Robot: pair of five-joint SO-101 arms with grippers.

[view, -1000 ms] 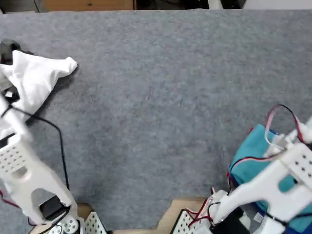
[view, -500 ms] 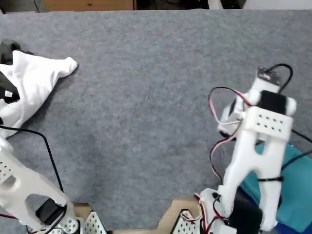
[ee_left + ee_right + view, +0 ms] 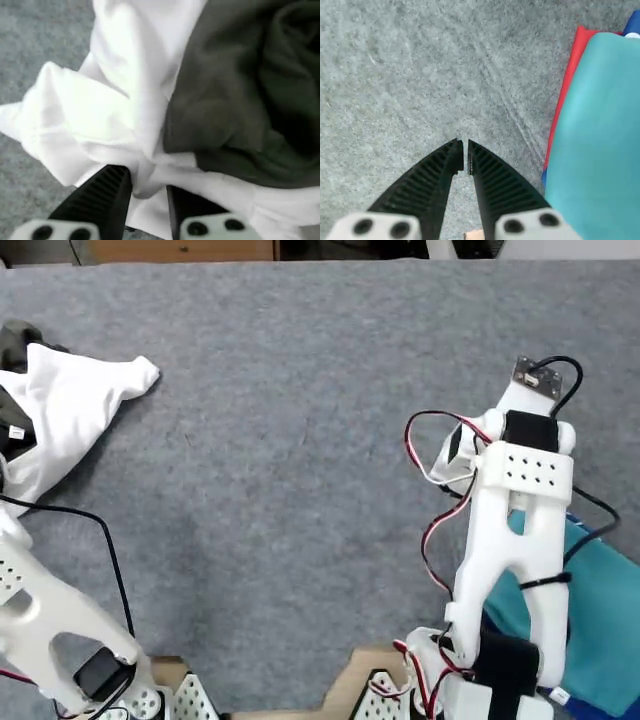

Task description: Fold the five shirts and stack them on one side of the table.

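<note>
A crumpled white shirt (image 3: 65, 405) lies at the table's left edge, with a dark shirt on top of it. In the left wrist view, my left gripper (image 3: 147, 187) is shut on a fold of the white shirt (image 3: 100, 115), with the dark shirt (image 3: 250, 90) right beside it. My right gripper (image 3: 465, 150) is shut with nothing in it, low over bare grey felt. Next to it lies a stack with a teal shirt (image 3: 600, 130) on top, a red shirt's edge (image 3: 566, 85) and a bit of blue (image 3: 633, 22) beneath. The teal shirt (image 3: 605, 610) sits at the front right.
The grey felt table (image 3: 320, 390) spreads wide between the two piles. The white right arm (image 3: 520, 490) with its loose wires stands over the right side. The left arm (image 3: 50, 620) and its black cable run along the front left.
The right arm has swung off the teal stack, up and toward the table's middle right. The left arm has shifted further left, toward the white shirt.
</note>
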